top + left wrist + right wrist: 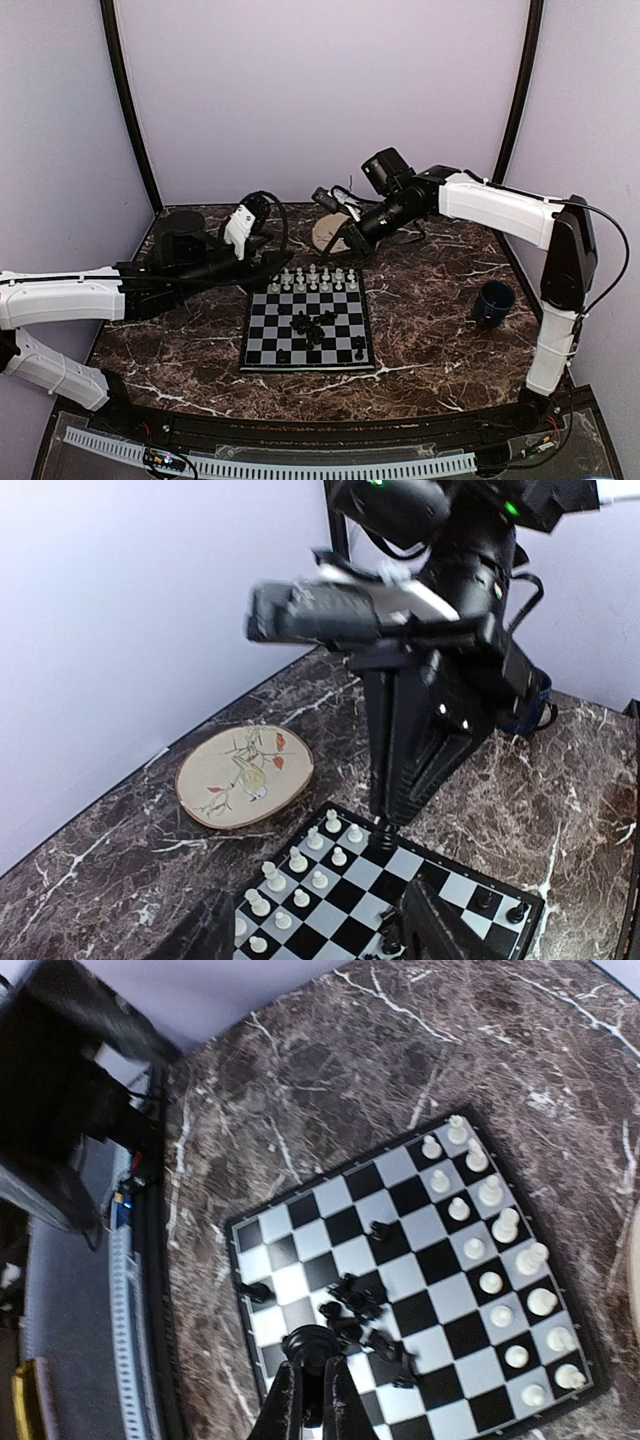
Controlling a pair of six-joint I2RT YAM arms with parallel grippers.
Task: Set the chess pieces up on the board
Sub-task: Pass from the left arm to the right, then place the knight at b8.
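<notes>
Surface: dark brown marble-patterned tabletop (450,345), lilac walls behind.
Right gripper (312,1385): jaws clamped on one small black chess piece (310,1344), held above the small square black-and-silver checkered chessboard (440,1308).
Left gripper (325,925): jaws apart, empty, by the chessboard's far-left corner.
Chessboard: flat, mid-table.
White pieces (312,280): two upright rows along the far edge.
Black pieces (312,326): jumbled heap mid-board, a few apart.

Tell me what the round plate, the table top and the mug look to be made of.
Round plate: likely a wood slice, matte beige, painted bird motif, darker rim. Table top: dark brown marble or marble-look laminate, white veins, slight sheen. Mug: probably glazed ceramic, dark blue; too small to confirm.
</notes>
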